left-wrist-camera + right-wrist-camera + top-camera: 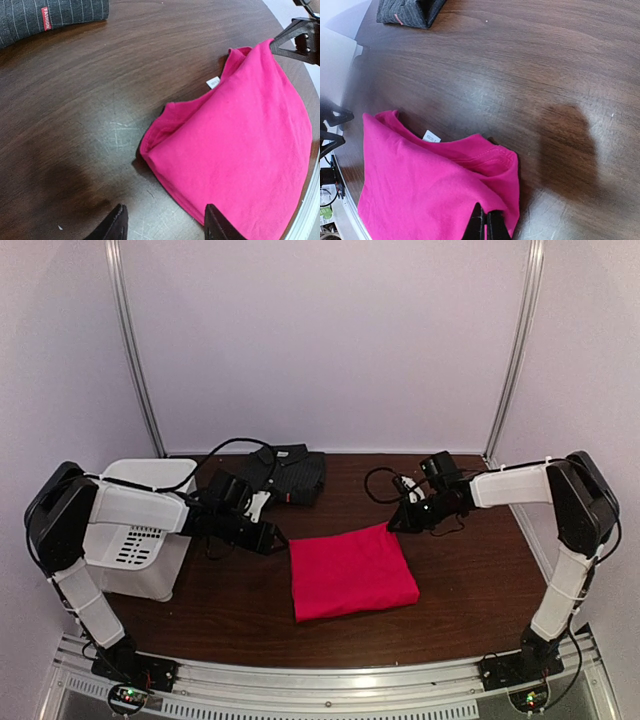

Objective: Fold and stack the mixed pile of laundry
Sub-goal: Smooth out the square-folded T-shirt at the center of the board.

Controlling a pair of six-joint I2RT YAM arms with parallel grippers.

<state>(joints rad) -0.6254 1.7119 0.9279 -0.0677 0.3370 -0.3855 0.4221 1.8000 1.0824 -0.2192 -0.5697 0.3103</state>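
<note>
The red T-shirt lies folded in a rough square at the middle of the table. Its far right corner is pinched by my right gripper, and the cloth rises to a peak there. In the right wrist view the fingertips are pressed together on the red fabric near the collar. My left gripper hovers at the shirt's far left corner, open, with bare table and the shirt's edge between its fingers. The dark pinstriped shirt lies folded at the back.
A white slotted bin stands at the left under the left arm. A black cable loops in the air from the right arm. The dark shirt sits beyond the left gripper.
</note>
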